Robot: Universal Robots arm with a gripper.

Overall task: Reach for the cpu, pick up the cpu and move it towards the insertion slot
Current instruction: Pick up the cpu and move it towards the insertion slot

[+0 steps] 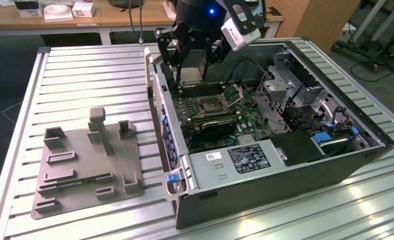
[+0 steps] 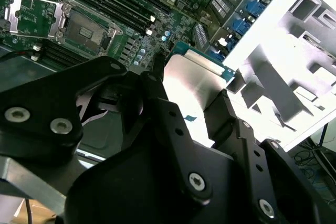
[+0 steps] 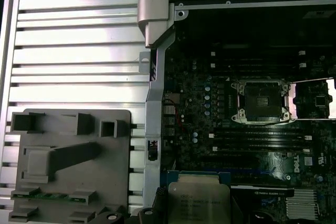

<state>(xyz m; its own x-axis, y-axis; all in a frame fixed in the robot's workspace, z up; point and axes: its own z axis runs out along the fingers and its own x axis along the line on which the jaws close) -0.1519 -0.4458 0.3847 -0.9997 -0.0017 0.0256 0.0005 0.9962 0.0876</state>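
My gripper (image 1: 191, 69) hangs over the far corner of the open computer case, shut on the cpu (image 1: 191, 75), a small pale square chip held flat between the black fingers. In both wrist views the cpu (image 2: 191, 85) (image 3: 198, 203) shows its silver-grey top with a blue-green rim. The insertion slot (image 1: 209, 104) lies on the green motherboard, nearer the camera than the gripper and below it, with its dark centre bare and its metal lid plate (image 1: 236, 92) swung up. The slot (image 2: 86, 24) (image 3: 261, 100) is apart from the cpu in both wrist views.
The computer case (image 1: 284, 185) lies on its side on a ribbed metal table (image 1: 83, 75). A grey plastic fixture (image 1: 90, 160) with a thin green circuit strip (image 1: 83, 181) sits at the exterior view's left. Drive cages (image 1: 297, 95) fill the case's right half.
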